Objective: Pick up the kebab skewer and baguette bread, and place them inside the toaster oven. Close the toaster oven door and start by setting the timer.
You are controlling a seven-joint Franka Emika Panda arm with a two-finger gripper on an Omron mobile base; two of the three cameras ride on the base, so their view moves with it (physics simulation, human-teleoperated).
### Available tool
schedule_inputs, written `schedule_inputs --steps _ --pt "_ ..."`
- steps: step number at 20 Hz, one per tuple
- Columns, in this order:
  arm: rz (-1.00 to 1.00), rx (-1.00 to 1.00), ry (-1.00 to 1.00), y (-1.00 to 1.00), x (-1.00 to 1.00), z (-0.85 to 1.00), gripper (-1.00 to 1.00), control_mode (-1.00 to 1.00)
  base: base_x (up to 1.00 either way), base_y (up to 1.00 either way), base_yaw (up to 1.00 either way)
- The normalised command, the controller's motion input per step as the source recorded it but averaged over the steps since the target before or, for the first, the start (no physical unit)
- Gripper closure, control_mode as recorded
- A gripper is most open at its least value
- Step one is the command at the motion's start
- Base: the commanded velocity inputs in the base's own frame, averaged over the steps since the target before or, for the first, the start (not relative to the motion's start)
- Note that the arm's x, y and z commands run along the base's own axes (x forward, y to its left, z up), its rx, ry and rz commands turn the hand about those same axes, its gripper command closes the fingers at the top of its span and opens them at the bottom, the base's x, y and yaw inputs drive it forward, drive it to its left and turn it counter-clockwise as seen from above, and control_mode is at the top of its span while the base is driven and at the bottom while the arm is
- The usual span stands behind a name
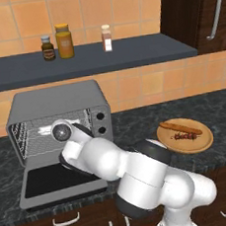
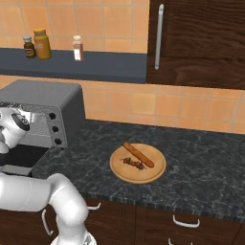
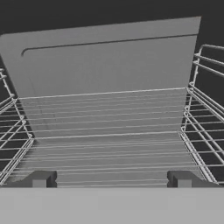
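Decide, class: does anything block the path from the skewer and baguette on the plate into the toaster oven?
Nothing visible does: the toaster oven door lies open, and the wire rack inside is bare.

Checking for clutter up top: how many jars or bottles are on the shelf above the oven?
3, all on the shelf: a dark jar at left, an orange jar touching or nearly touching it, and a pale bottle farther right.
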Motion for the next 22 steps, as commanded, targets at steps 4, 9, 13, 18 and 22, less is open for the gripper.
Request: schedule_inputs --steps 4,9,13,18,22 --pt "0.0 0.0 0.07 0.0 0.0 -0.1 -1.0 -1.0 0.0 0.0 0.0" --pt "0.0 -0.01 0.06 0.0 0.0 -0.28 -1.0 -1.0 0.0 0.0 0.0" --pt "0.0 0.0 0.01 0.0 -0.26 -0.72 -1.0 -1.0 0.0 0.0 0.0" --pt "-0.01 0.0 0.0 0.0 -0.8 -0.97 -1.0 -1.0 0.0 0.0 0.0" --pt "-0.02 0.0 0.02 0.01 -0.82 -0.91 -1.0 -1.0 0.0 0.0 0.0"
